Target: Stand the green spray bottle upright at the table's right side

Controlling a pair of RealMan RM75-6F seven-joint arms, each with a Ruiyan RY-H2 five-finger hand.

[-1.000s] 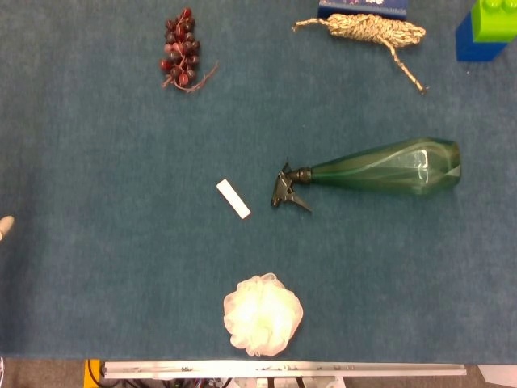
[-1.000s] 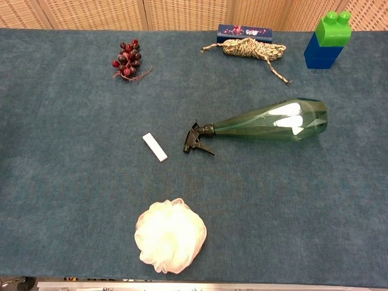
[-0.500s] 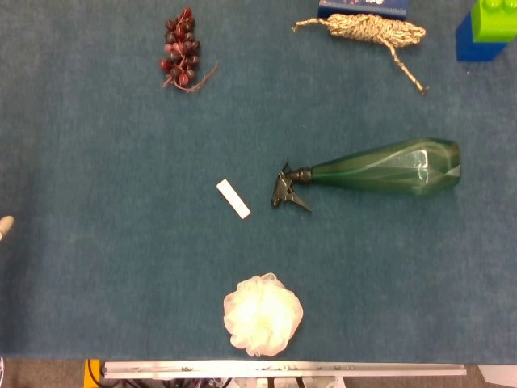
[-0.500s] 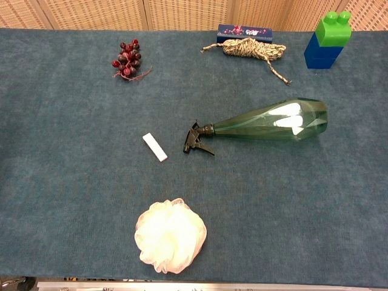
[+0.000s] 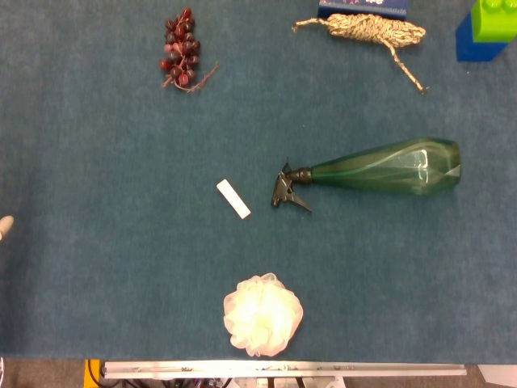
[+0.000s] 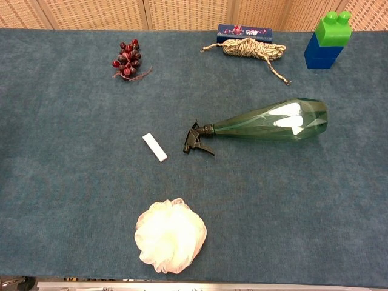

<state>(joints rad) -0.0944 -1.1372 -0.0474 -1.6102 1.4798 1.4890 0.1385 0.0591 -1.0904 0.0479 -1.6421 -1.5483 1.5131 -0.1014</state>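
Observation:
The green spray bottle [image 5: 388, 166] lies on its side right of the table's middle. Its black trigger head [image 5: 289, 190] points left and its wide base points right. In the chest view the bottle [image 6: 273, 120] lies the same way, with nothing touching it. Only a pale tip of my left hand [image 5: 4, 226] pokes in at the left edge of the head view, far from the bottle; how its fingers lie is hidden. My right hand shows in neither view.
A bunch of dark red grapes [image 5: 182, 50] lies at the back left. A coiled rope [image 5: 367, 31] and a blue box [image 6: 244, 32] are at the back. A blue-and-green block [image 6: 327, 39] stands back right. A small white bar [image 5: 233, 199] and a white bath pouf [image 5: 262, 315] lie toward the front.

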